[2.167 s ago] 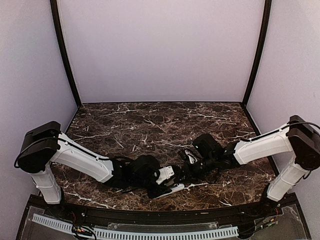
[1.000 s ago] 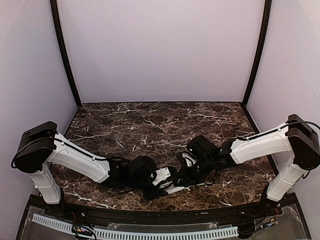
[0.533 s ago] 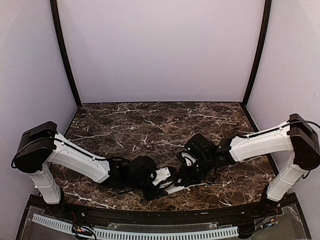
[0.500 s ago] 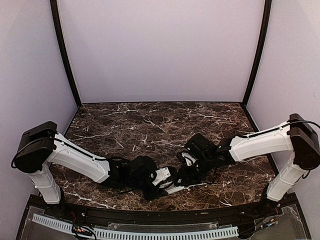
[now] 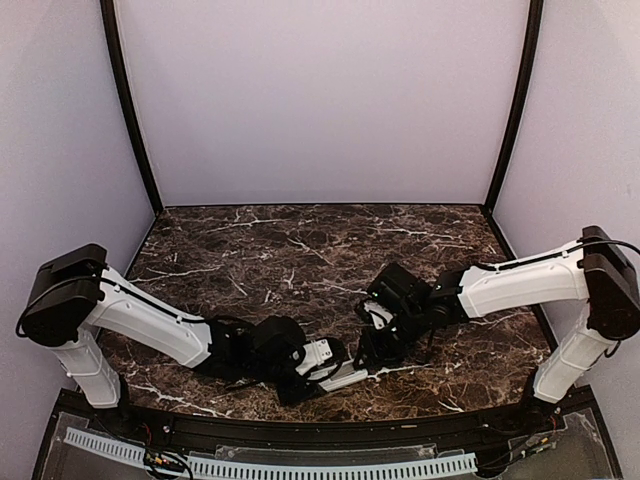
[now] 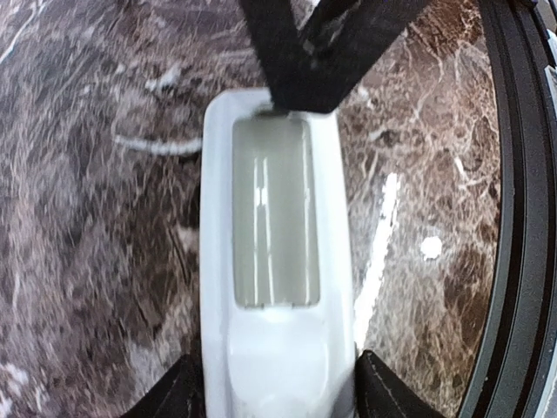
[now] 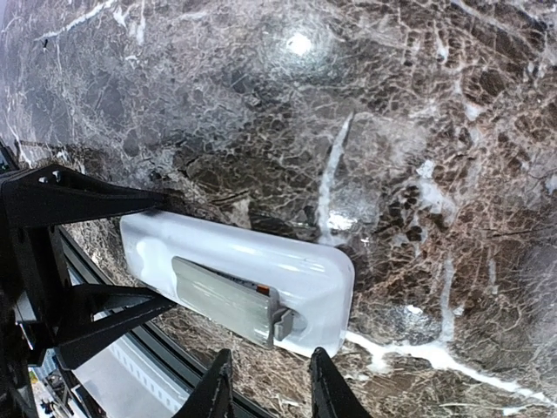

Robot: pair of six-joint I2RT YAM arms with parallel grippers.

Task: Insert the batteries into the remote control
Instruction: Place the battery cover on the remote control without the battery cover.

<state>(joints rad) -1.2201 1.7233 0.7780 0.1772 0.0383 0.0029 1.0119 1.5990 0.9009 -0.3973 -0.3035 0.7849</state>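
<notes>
Two pincers are mine, and both are at the remote control (image 6: 278,340). It lies near the front edge of the table (image 7: 409,131), between my arms, with its back up. My left pincer (image 6: 278,383) is letting go of one end of it, one finger on each long side. My right pincer (image 7: 271,370) has its fingers a little apart and holds nothing. Its tips are at the other end, right by the thin grey cover (image 6: 271,209) that lies over the bay. That grey cover looks lifted a bit at my right pincer's end. I see no batteries out on the table. They may be under the grey cover, but I cannot tell.

I think the remote control is light, hard and smooth, so it could slip or spin if I push it. The long sides are the best place to hold it, the way my left pincer did. The grey cover looks thin and could snap, so I should press it softly at its little tab.
</notes>
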